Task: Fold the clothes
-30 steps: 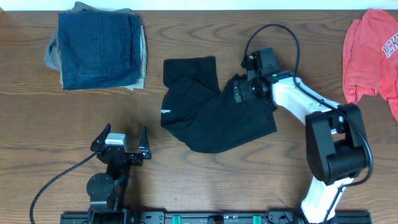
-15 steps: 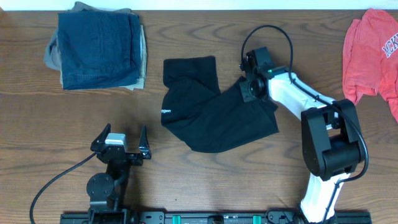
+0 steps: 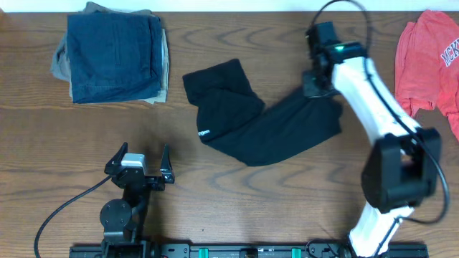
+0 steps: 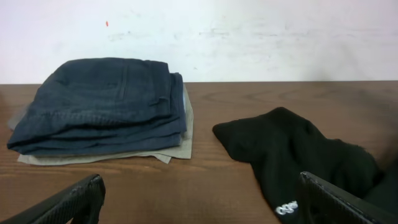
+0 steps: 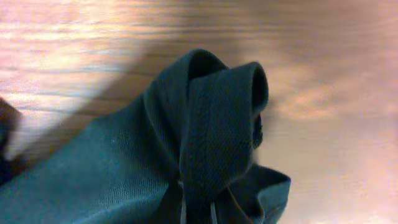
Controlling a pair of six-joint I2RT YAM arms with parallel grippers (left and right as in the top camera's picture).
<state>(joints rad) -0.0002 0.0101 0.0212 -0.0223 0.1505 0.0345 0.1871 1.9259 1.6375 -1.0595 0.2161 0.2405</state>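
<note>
I see the big black soft garment point(image 3: 251, 129) lying on the brown wooden table point(image 3: 72, 143), right of the folded blue denim pile point(image 3: 115, 54). My right gripper point(image 3: 313, 84) pinches the garment's far end. My left gripper point(image 3: 139, 166), in front of the pile, has its jaws spread wide.

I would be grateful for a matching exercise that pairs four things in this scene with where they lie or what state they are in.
Things:
1. black garment
2. coral-red shirt
3. folded denim pile
4. left gripper

Places or states:
A. stacked at the far left
B. open, holding nothing
C. loose at the far right, partly out of the overhead view
D. in the middle, one end pinched by the right gripper

Pairs: 1-D, 2-C, 3-A, 4-B
</note>
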